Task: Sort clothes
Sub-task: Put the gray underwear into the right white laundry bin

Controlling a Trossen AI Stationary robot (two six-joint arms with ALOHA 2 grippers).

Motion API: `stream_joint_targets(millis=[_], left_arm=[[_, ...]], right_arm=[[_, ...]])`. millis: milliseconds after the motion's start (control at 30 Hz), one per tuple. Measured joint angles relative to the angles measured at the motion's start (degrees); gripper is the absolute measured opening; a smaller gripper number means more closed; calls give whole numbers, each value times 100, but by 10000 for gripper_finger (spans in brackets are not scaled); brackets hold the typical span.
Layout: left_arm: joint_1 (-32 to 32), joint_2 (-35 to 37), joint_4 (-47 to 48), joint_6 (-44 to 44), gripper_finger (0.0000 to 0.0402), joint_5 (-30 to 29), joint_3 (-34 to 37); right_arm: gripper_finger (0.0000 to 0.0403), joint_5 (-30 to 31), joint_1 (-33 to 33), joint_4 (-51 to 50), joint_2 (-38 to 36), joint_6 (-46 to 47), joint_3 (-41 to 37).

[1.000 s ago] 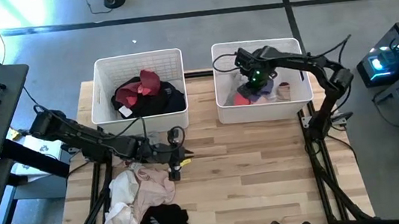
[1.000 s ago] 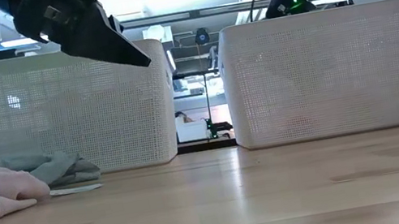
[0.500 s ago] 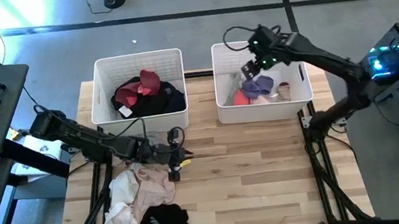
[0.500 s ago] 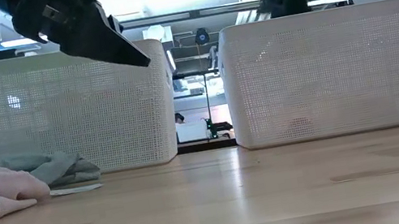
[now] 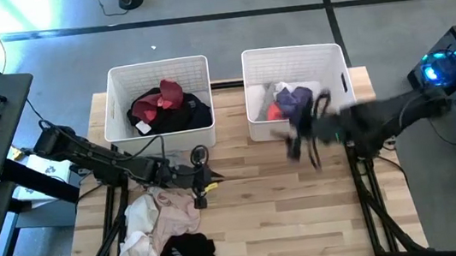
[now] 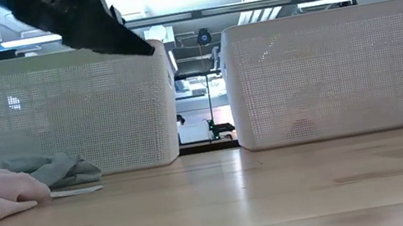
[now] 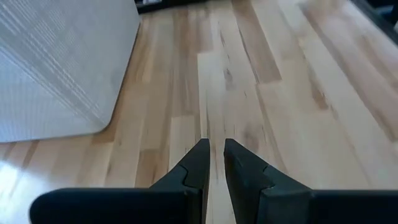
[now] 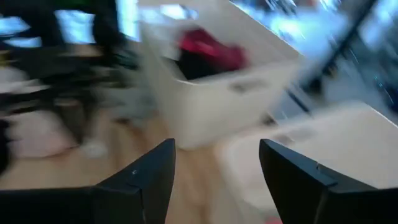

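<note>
Swinging out of the right bin [image 5: 338, 77] now: a second ago my right gripper [image 5: 302, 137] sat low inside it over the lavender garment [image 5: 295, 97], and now it hangs in front of that bin above the bare worktop [image 5: 287, 190], fingers partly open and empty. I read that as one piece dropped off, lavender lying in the right bin with a red piece beside it. Going left to right: the unsorted pile [image 5: 160, 224] of white, pink and black clothes lies at the near left of the worktop; my left gripper [image 5: 202, 183] hovers just beside it, exactly where it was, fingers nearly together on nothing, arm stretched low from the left edge. Behind it the left bin [image 5: 119, 80] holds maroon and black pieces [image 5: 165, 102]. My right arm is raised and reaching leftward, probably heading for the pile.
</note>
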State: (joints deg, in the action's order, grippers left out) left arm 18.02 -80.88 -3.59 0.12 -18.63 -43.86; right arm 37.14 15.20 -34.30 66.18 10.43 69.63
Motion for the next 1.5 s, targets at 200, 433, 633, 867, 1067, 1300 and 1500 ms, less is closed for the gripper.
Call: stream_joint_targets(millis=[200,433,633,867,1067,1300,1500], left_arm=[[-3,-19,-575,-388,39,0,0],[-168,-87,-1748,207,39,-9,-9],[284,-69,83,350,29,-1204,-160],[862,-57,3474,-3992,15,-1859,-24],[1143,-70,3709,-6847,48,-2368,1003],[1130,-64,3296,-7813,123,-2411,1755],[1121,-52,1583,-6698,109,-2250,2300]], right_arm=[[220,531,1456,2543,432,-689,-1368],[220,576,1565,4115,1364,-141,-2206],[220,569,1334,4295,2020,398,-2215],[220,593,1243,4484,2104,411,-2205],[220,595,1217,4584,2104,257,-2201],[220,605,934,4688,2104,261,-2201],[220,201,752,4868,2104,260,-2201]])
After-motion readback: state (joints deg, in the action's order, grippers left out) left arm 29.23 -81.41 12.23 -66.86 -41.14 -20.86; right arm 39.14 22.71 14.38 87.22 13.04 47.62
